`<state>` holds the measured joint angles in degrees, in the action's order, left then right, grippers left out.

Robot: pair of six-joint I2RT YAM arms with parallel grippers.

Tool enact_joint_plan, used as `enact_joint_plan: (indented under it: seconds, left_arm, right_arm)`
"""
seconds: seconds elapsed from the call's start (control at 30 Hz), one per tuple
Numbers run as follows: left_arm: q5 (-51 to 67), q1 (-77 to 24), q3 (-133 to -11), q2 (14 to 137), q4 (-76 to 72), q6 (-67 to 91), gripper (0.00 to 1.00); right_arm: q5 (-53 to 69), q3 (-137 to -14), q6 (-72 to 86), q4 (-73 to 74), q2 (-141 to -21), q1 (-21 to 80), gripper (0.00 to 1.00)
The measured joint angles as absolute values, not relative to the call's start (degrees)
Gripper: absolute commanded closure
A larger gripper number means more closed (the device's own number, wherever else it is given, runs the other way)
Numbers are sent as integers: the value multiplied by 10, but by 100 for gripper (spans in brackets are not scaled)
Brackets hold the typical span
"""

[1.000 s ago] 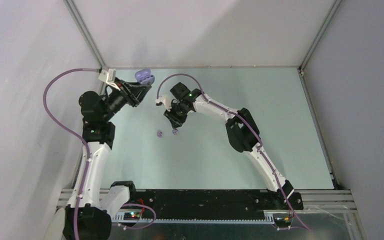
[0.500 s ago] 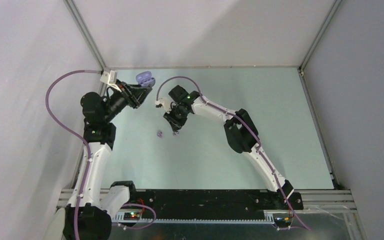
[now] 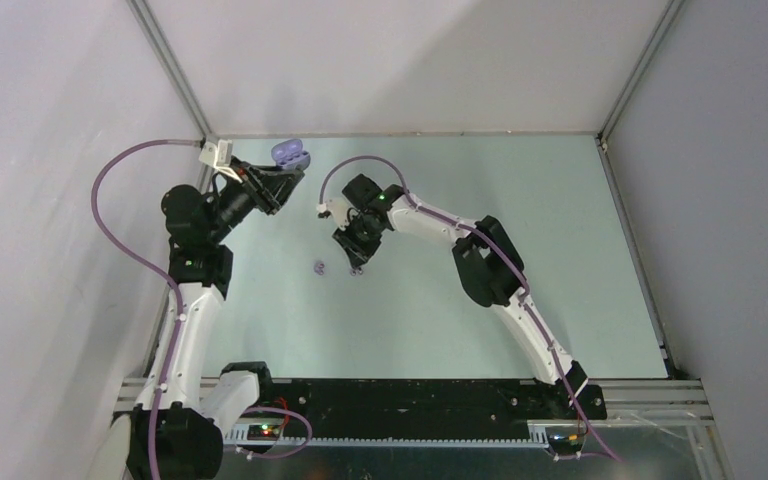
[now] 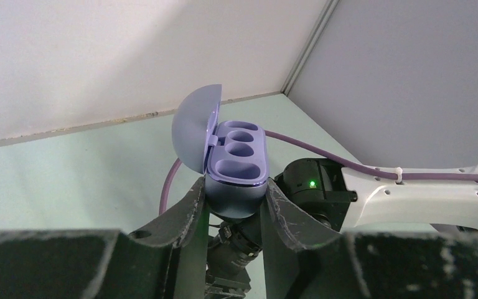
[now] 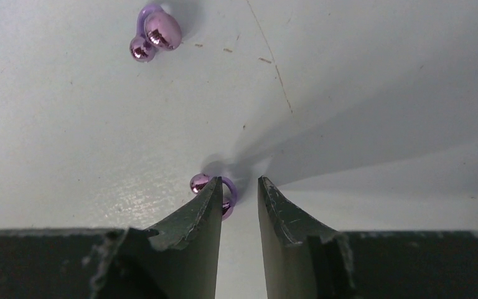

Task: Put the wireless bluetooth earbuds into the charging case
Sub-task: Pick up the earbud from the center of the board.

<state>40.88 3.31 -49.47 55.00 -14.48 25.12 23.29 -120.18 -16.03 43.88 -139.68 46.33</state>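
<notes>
Right claw [image 5: 238,182] has shifted over 1 earbud [image 5: 228,190].
We see it narrow, not gripping, earbud beside 1 finger; left claw [image 4: 234,187] still clamps open case [image 4: 239,149].

Pale green table [image 3: 560,220]: purple earbud [image 5: 155,34] lying free; second earbud [image 5: 215,187] near it (partly hidden).

Probably a lab: framed, white-walled enclosure [image 3: 400,60].

Charging case [image 4: 236,159]: smooth matt lilac plastic, slight sheen. Earbuds [image 5: 157,32]: glossy, mirror-like purple shells. Surface [image 5: 361,81]: matt pale green, fine scratches, specks. Right fingers [image 5: 190,218]: dark matt, rough, chipped pale edges.
</notes>
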Motion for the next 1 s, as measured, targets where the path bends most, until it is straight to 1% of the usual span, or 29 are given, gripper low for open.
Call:
enact_joint_plan:
  seconds: [0.13, 0.27, 0.33, 0.43, 0.5, 0.53, 0.57, 0.6, 0.67, 1.0]
  left_arm:
    - [409, 33, -490, 550, -151, 255, 100]
    - [409, 33, -476, 548, -154, 256, 100]
    - [409, 33, -472, 548, -153, 256, 100]
    - [408, 33, -469, 547, -154, 257, 100]
    - [408, 33, -467, 547, -159, 260, 100]
    - [408, 33, -466, 547, -160, 261, 100]
    - [407, 33, -465, 547, -161, 261, 100]
    - [407, 33, -465, 547, -162, 262, 100]
    - [407, 33, -465, 547, -164, 265, 100]
    - [412, 33, -464, 575, -199, 276, 100]
  right_arm:
    - [234, -1183, -161, 440, -1385, 463, 69]
    - [238, -1174, -165, 443, -1380, 464, 66]
    - [241, -1166, -168, 446, -1374, 464, 71]
    - [246, -1147, -175, 449, -1364, 464, 74]
    - [250, -1136, -179, 450, -1359, 465, 78]
    - [251, -1132, -180, 449, -1356, 465, 84]
    - [253, -1129, -181, 450, -1355, 465, 87]
    - [255, -1124, -183, 449, -1353, 466, 93]
    - [260, -1116, -183, 449, -1350, 467, 100]
    - [245, -1080, -198, 455, -1308, 463, 100]
